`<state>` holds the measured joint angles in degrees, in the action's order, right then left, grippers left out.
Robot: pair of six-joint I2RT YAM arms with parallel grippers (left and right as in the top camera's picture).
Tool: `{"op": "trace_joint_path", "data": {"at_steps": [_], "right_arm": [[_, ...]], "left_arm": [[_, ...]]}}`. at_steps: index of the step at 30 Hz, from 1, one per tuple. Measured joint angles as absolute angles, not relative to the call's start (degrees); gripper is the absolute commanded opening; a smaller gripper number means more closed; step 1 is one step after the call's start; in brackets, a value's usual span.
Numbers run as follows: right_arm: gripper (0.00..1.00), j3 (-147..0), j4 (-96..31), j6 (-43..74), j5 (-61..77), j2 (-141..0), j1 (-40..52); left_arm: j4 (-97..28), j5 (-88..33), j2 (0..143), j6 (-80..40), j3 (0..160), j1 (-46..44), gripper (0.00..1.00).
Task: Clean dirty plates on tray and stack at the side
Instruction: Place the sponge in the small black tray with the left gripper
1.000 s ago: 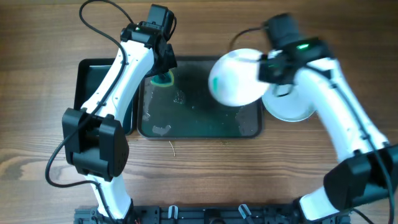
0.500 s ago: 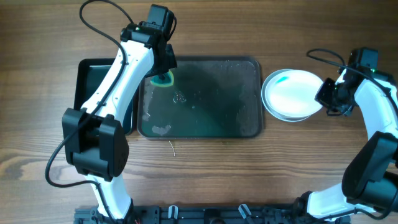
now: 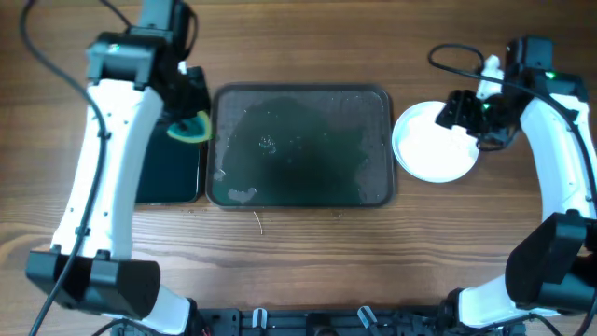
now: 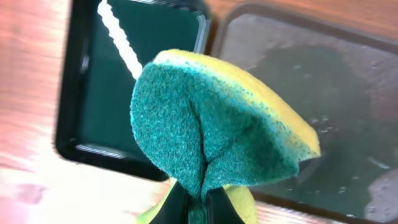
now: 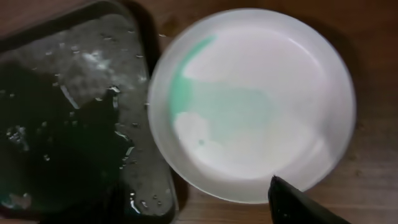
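One fuzzy sponge (image 4: pixel 211 130) clenched in left pincer (image 4: pixel 198 208); right pincer (image 3: pixel 454 110), state unclear, over round plate (image 5: pixel 249 106).

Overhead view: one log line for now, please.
left end effector: holds sponge by tub | tray: wet, no plates | plate: right of tray, teal smear

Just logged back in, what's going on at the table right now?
The left gripper pinches a folded yellow-and-green sponge above the glossy black tub. Beside it, the wet dark grey tray holds no plates. A round white plate with a teal smear sits on the table right of the tray, apparently atop others. The right gripper hovers over its far rim.
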<state>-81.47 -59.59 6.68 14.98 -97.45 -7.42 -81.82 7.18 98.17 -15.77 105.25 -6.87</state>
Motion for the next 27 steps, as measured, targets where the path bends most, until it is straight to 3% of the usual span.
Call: {"op": "trace_joint_path", "data": {"at_steps": [5,12,15,17,18,19,21,22,27], "right_arm": [[0.77,-81.7,-59.0,6.2,16.1,-97.4,-0.5],[0.77,-81.7,-59.2,6.1,16.1,-97.4,2.3],[0.77,-81.7,-59.4,6.1,16.1,-97.4,2.3],[0.79,-81.7,-60.1,6.1,16.1,-97.4,2.3],[0.82,-81.7,-60.3,6.1,16.1,-97.4,2.3],[0.84,-81.7,-60.4,6.1,16.1,-97.4,2.3],[0.94,-81.7,-60.4,6.1,16.1,-97.4,2.3],[1.0,-81.7,-60.5,6.2,16.1,-97.4,2.3],[1.0,-81.7,-61.4,6.2,16.1,-93.1,2.3]], "left_arm": [[-76.0,7.2,99.9,-7.8,98.5,-1.0,0.04],[-54.8,7.2,102.0,-0.7,79.0,3.3,0.06],[-47.6,7.2,102.2,-0.3,73.3,4.9,0.35],[-45.0,7.2,102.2,0.4,71.6,5.2,0.61],[-44.3,7.2,102.2,0.5,71.3,5.2,0.83],[-43.9,7.2,102.2,0.5,71.2,5.2,0.89],[-43.9,7.2,102.2,0.8,71.3,5.2,0.92],[-45.4,7.2,102.1,0.8,71.7,5.2,1.0],[-57.0,7.2,98.0,-1.5,82.1,4.8,1.0]]}}
